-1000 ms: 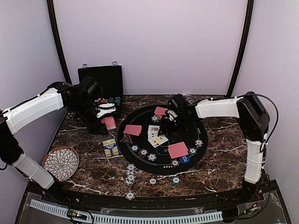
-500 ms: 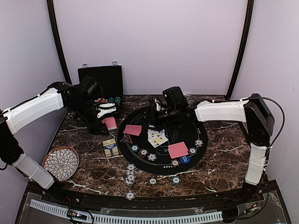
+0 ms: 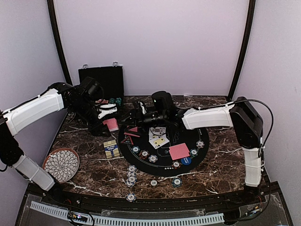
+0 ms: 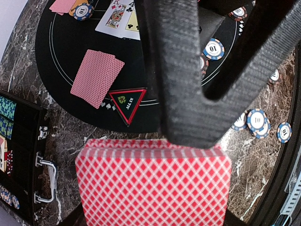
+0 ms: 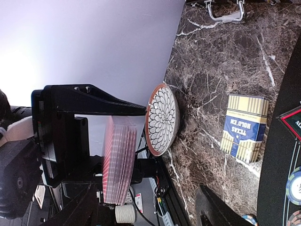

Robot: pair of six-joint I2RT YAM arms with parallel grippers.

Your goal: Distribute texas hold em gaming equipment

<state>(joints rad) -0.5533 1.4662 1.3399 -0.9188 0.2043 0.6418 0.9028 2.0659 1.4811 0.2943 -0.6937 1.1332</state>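
My left gripper (image 3: 104, 120) is shut on a deck of red-backed playing cards (image 3: 111, 124), held above the table left of the black round mat (image 3: 188, 134). The deck (image 4: 153, 183) fills the bottom of the left wrist view. My right gripper (image 3: 133, 114) reaches left across the mat, open, its fingers (image 4: 183, 75) close over the deck's far edge. In the right wrist view the deck (image 5: 118, 165) stands edge-on ahead of the spread jaws. On the mat lie face-up cards (image 3: 157, 136), red-backed cards (image 3: 179, 151), a triangle marker (image 4: 127, 103), a blue button (image 3: 186, 160) and poker chips (image 3: 153, 158).
An open black case (image 3: 101, 82) with chips stands at the back left. A flower-patterned plate (image 3: 62, 165) lies near the front left edge. A blue and yellow card box (image 3: 111, 148) lies beside the mat. More chips (image 3: 131, 179) sit in front of the mat.
My right gripper has swung left from the mat's back middle to the deck held by the left gripper. The left arm and deck have stayed put.
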